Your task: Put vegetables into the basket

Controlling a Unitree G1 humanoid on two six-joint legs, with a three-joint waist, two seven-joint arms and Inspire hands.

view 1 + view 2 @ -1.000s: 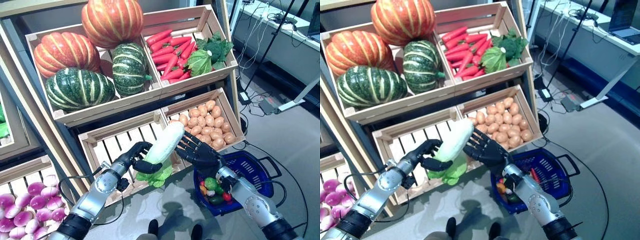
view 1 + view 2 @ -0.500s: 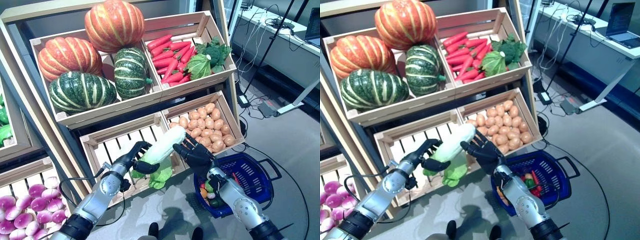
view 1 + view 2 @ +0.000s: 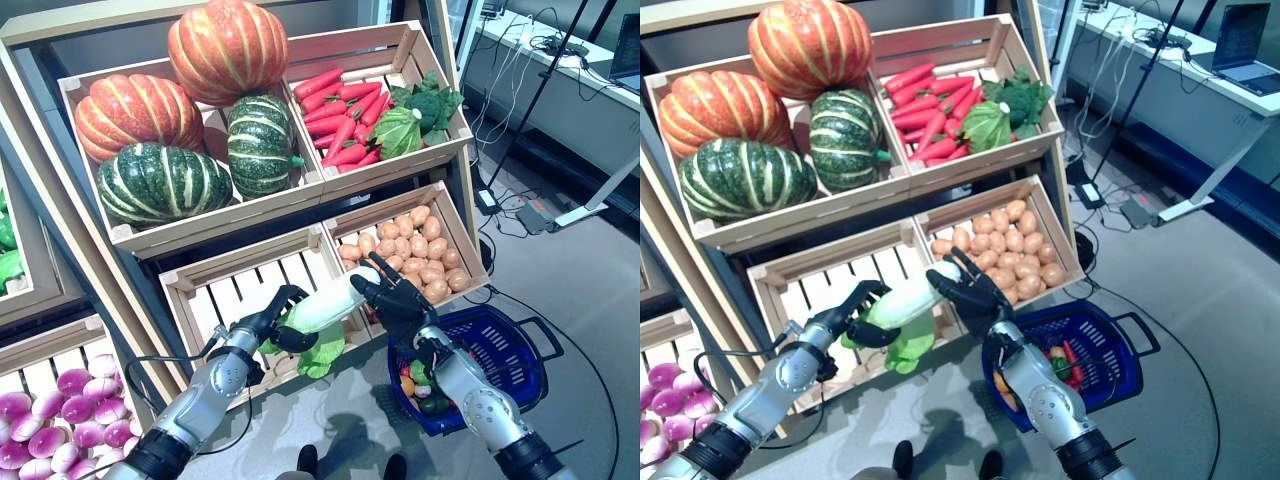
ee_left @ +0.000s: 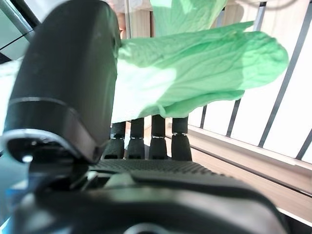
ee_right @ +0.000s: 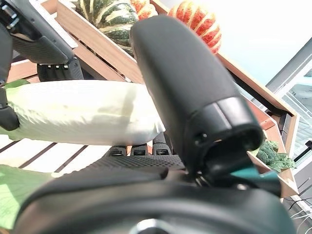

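The right hand (image 3: 400, 300) has moved in on the white tip of the cabbage (image 3: 325, 308) since a second ago, thumb and fingers still spread open at that end; the left hand (image 3: 268, 318) grips the leafy green end, so one cabbage hangs level between two hands before the empty slatted crate (image 3: 215, 295); the blue basket (image 3: 505, 345) sits on the floor just right; four pumpkins (image 3: 225, 45) fill the upper crate; potatoes (image 3: 415, 250) are too many to count.

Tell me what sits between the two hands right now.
The cabbage spans the gap: left hand curls round its leafy end, right hand rests open against its white end. Both eye views show this.
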